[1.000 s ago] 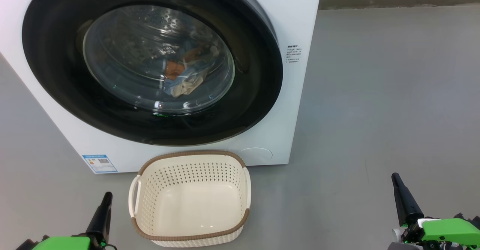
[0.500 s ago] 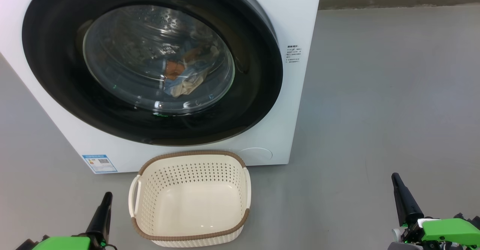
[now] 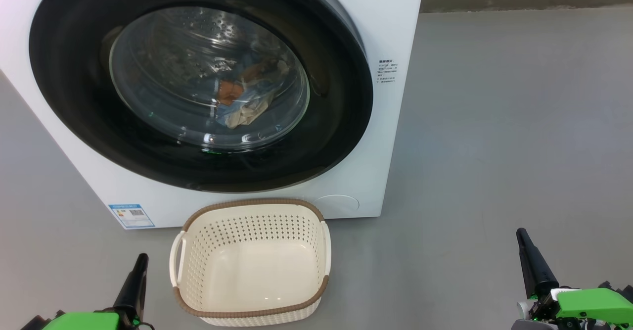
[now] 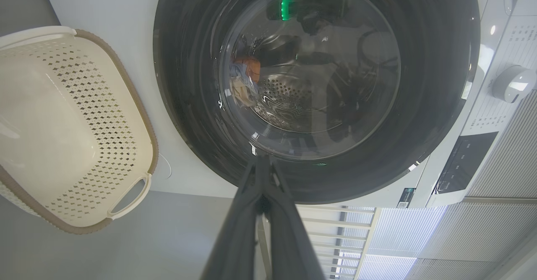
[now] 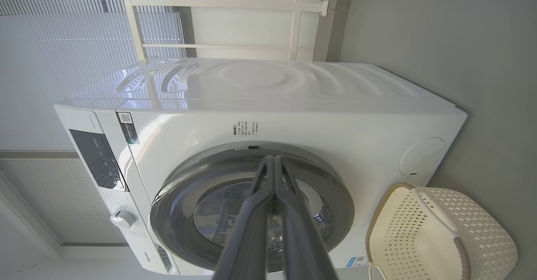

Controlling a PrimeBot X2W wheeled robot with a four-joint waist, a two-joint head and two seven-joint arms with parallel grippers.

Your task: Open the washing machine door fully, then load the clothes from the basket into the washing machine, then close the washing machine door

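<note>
The left gripper [image 3: 142, 257] hung at the lower left, fingers pressed together with nothing between them. Just beside it the basket [image 3: 247, 228] stood on the grey floor [image 3: 494, 122] before the washing machine [image 3: 385, 33]. The washing machine door [image 3: 74, 97] was closed, the clothes [image 3: 245, 97] behind its glass. The right gripper [image 3: 520, 233], far right, was likewise pinched together on nothing.

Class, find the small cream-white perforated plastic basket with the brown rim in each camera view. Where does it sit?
Head view: basket bottom centre, before the white washing machine.
Left wrist view: basket at left edge.
Right wrist view: basket lower right corner.
Shared landmark: the round black-rimmed washing machine door beside it.
</note>
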